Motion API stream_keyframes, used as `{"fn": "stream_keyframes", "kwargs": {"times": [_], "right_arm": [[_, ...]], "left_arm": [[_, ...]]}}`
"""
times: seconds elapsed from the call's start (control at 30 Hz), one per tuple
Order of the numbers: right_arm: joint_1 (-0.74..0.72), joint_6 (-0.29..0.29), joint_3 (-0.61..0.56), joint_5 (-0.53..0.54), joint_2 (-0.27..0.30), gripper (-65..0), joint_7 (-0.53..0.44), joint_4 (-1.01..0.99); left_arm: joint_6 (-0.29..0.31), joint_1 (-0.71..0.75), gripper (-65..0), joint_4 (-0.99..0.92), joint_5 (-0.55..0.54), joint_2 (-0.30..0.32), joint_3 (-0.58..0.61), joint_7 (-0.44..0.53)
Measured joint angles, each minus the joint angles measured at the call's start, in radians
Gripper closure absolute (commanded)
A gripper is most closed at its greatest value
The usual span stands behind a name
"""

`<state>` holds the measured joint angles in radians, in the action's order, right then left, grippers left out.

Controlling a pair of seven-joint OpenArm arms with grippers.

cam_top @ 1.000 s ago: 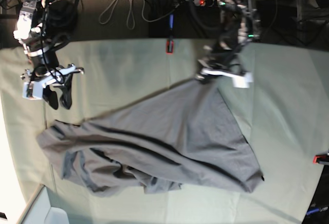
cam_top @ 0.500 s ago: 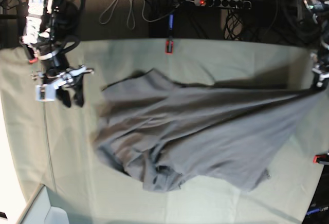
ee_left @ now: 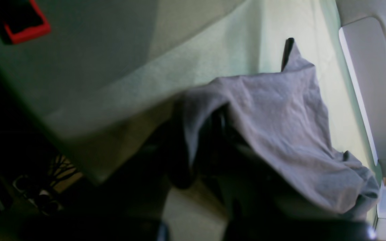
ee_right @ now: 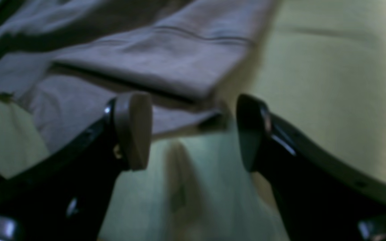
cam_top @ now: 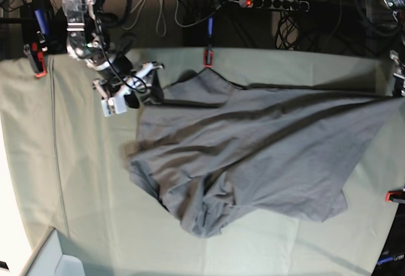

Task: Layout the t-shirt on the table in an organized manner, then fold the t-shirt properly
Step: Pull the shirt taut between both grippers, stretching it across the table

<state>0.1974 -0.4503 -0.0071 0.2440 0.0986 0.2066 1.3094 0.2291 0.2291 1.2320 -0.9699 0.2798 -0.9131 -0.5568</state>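
Right end effector (ee_right: pixel 193 134) wide apart beside the t-shirt (cam_top: pixel 253 156); left end effector clamped on its corner

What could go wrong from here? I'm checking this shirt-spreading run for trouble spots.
The left claw is shut on the t-shirt at the far edge of the table; pulling further could drag the cloth off the side. The right claw is open at a sleeve hem and might pinch the green cover along with it. The lower part is bunched, so folding now would likely trap creases.

Black curved tool (ee_right: pixel 193 134) fingers; seemingly dark grey pads (ee_right: pixel 133 130)
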Motion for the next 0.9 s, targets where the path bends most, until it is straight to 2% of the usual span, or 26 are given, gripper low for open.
{"fn": "stream_keyframes", "kwargs": {"times": [0.27,0.47,0.73,0.8,0.9], "right_arm": [[-0.075,0.000,-0.001,0.019,0.003,-39.8,-0.042,-0.113],[-0.052,0.003,-0.051,0.019,0.009,-36.0,-0.066,-0.111],[-0.005,0.002,-0.103,0.026,0.004,-35.6,-0.087,-0.082],[-0.003,0.003,-0.103,0.026,0.004,-33.3,-0.087,-0.080],[-0.003,0.003,-0.098,0.026,0.004,-25.0,-0.079,-0.084]], "left_arm": [[0.000,0.000,-0.1,0.000,0.000,0.003,0.000,0.000],[0.000,0.000,-0.1,0.000,0.000,0.005,-0.001,0.000],[-0.001,-0.007,-0.1,0.006,0.000,0.005,-0.001,0.000],[0.000,-0.008,-0.1,0.006,0.000,0.006,-0.001,0.000],[0.000,-0.008,-0.1,0.006,0.000,0.008,-0.001,-0.001]]}}
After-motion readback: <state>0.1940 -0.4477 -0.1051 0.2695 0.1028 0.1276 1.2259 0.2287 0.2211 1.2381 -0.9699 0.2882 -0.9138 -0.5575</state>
